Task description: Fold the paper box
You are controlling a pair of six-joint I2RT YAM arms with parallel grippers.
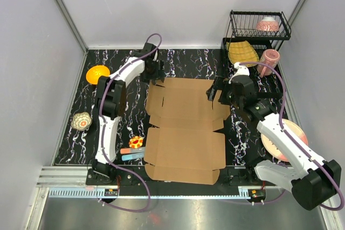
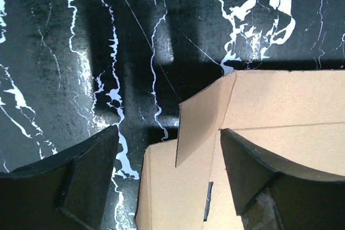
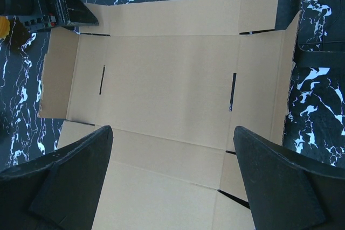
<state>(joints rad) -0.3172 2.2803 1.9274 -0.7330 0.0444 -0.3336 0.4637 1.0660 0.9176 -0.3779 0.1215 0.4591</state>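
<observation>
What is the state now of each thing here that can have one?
paper box: unfolded, mostly flat.
left gripper: open, fingers on both sides of a corner flap.
corner flap: raised from the flat panel.
right gripper: open, above the box, holding nothing.

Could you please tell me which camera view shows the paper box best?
The top external view: nearly the whole paper box lies spread open, its far corners partly covered. The right wrist view shows much of it but cuts off its near end; the left wrist view shows just one corner with a raised flap.
</observation>
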